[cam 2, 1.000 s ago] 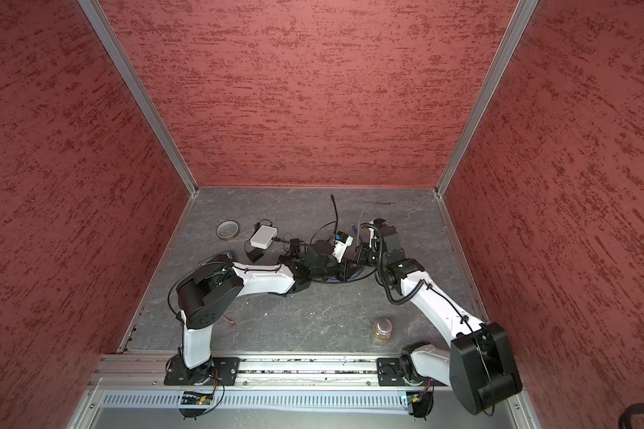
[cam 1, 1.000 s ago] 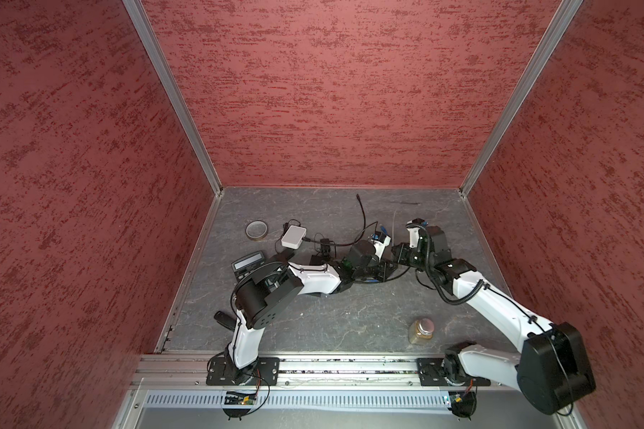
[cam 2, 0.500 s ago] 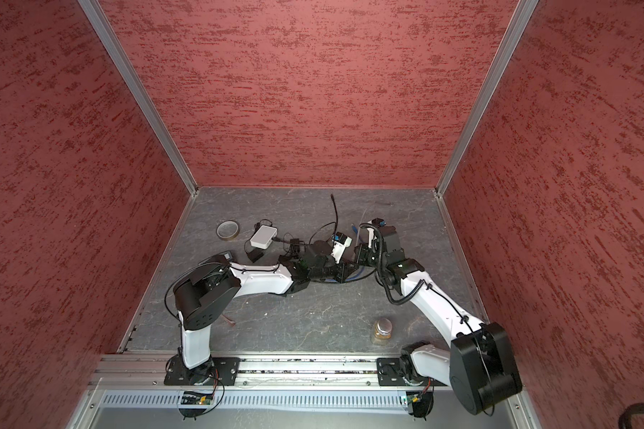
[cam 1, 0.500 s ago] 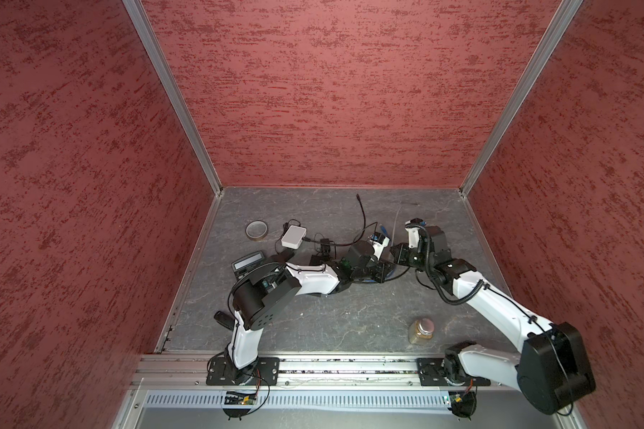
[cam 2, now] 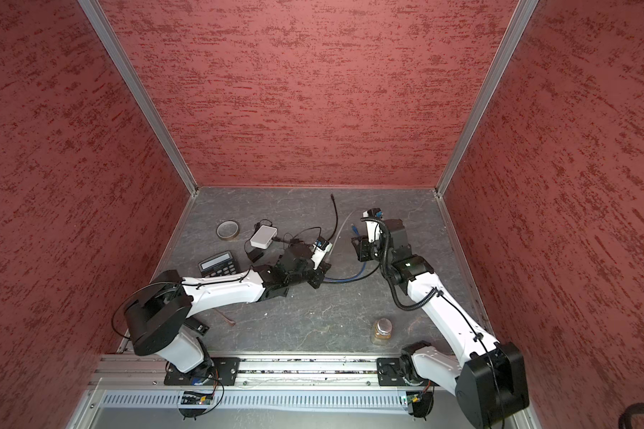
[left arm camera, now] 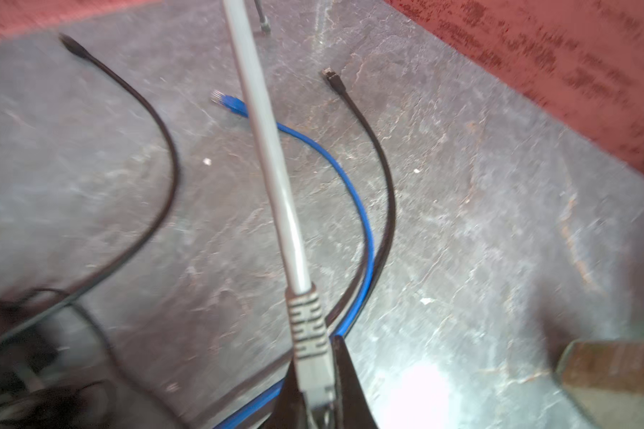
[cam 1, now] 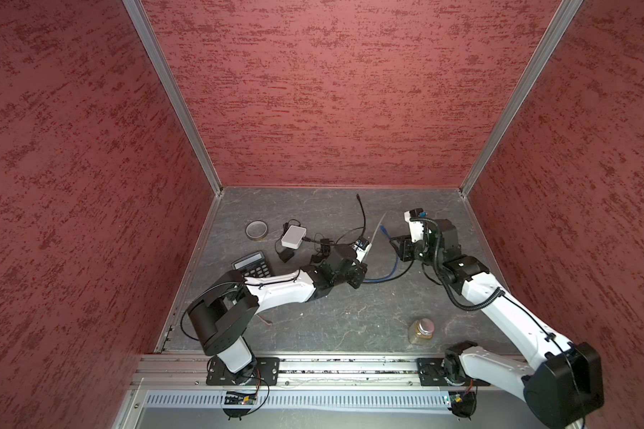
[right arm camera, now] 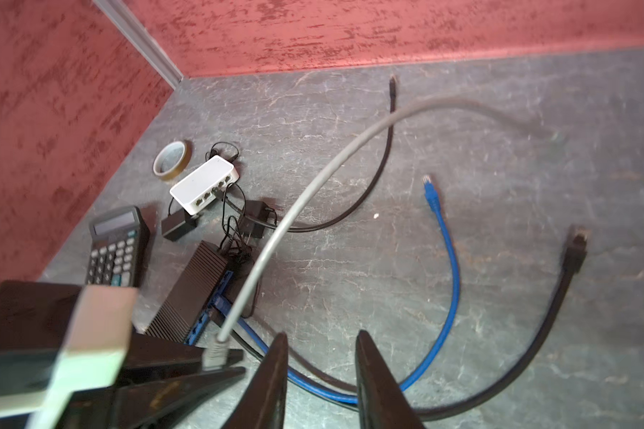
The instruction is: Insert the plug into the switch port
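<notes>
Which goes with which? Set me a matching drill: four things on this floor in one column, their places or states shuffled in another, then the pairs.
1. grey cable
2. blue cable
3. tape roll
4. jar

A. stands near the front rail
B. plug end clamped in the left end effector
C. free plug lying loose on the floor
D. nearest the back left corner

Pairs: 1-B, 2-C, 3-D, 4-A

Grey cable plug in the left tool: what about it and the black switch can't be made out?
- Grey cable plug tip: left wrist view, covered by the left tool and cut off by the frame edge.
- Black ribbed switch ports: right wrist view, blurred, partly behind the grey cable; free ports unreadable.
- Both top views: switch largely hidden under the left tool; plug too small.
</notes>
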